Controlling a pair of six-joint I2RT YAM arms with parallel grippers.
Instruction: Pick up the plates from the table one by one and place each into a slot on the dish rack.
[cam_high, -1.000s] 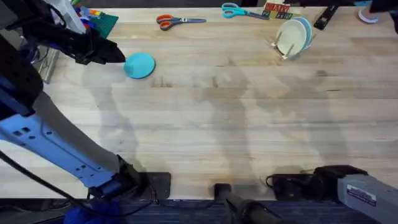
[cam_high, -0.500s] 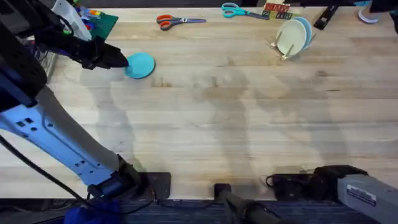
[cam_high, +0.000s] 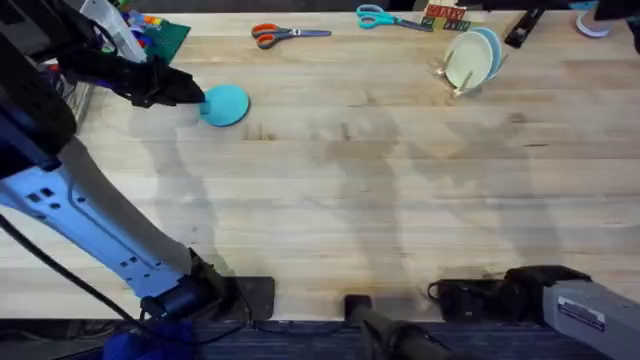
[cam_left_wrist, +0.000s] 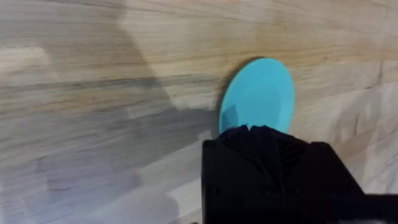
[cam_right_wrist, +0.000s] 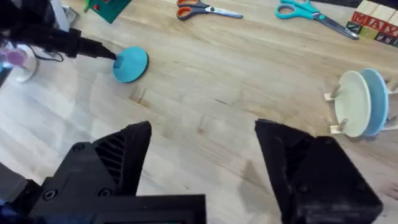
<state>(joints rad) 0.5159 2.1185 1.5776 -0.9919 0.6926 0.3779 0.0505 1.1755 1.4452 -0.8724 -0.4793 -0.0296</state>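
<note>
A cyan plate (cam_high: 226, 104) lies on the table (cam_high: 350, 200) at the far left. My left gripper (cam_high: 195, 95) has come in from the plate's left side, and its black fingers (cam_left_wrist: 255, 140) are pressed together on the left rim of the cyan plate (cam_left_wrist: 258, 93). The dish rack (cam_high: 458, 78) stands at the far right and holds a cream plate (cam_high: 464, 60) and a blue plate (cam_high: 487, 50) upright in its slots. My right gripper (cam_right_wrist: 205, 146) rests open near its base, far from the dish rack (cam_right_wrist: 336, 112) and the cyan plate (cam_right_wrist: 130, 64).
Orange scissors (cam_high: 288, 34), teal scissors (cam_high: 388, 17) and lettered blocks (cam_high: 446, 17) lie along the table's far edge. A green baseplate (cam_high: 165, 36) sits at the far left behind the left arm. The right arm's base (cam_high: 540, 295) is at the near right.
My left gripper moved slightly right and down until its tips reached the cyan plate's left rim. The plate barely shifted. The right arm stayed still.
</note>
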